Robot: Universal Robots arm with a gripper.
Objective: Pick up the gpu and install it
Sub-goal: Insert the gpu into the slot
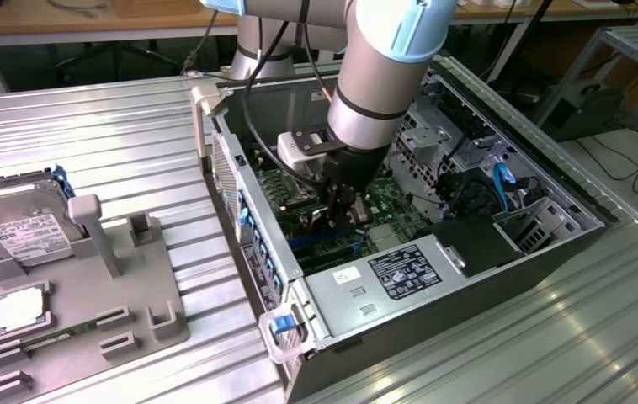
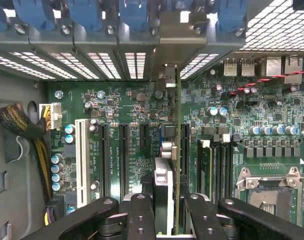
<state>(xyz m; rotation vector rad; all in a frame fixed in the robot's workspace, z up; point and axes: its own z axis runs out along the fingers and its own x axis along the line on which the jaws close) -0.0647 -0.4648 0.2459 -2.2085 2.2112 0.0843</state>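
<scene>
My gripper (image 1: 337, 212) reaches down inside the open computer case (image 1: 409, 278), over the green motherboard (image 2: 137, 105). In the wrist view the gripper (image 2: 169, 220) is shut on the gpu (image 2: 164, 192), a thin card seen edge-on between the two black fingers (image 2: 140, 215). The card stands upright along the row of expansion slots (image 2: 123, 150). Its silver bracket end (image 2: 167, 55) sits against the slotted rear wall of the case. I cannot tell whether its lower edge sits in a slot.
Left of the case in the exterior view, a grey fixture (image 1: 128, 295) holds a silver hard drive (image 1: 22, 227) and a small square CPU chip (image 1: 22, 307). Cables (image 2: 22, 125), memory sticks (image 2: 212, 165) and a CPU socket (image 2: 269, 187) crowd the motherboard.
</scene>
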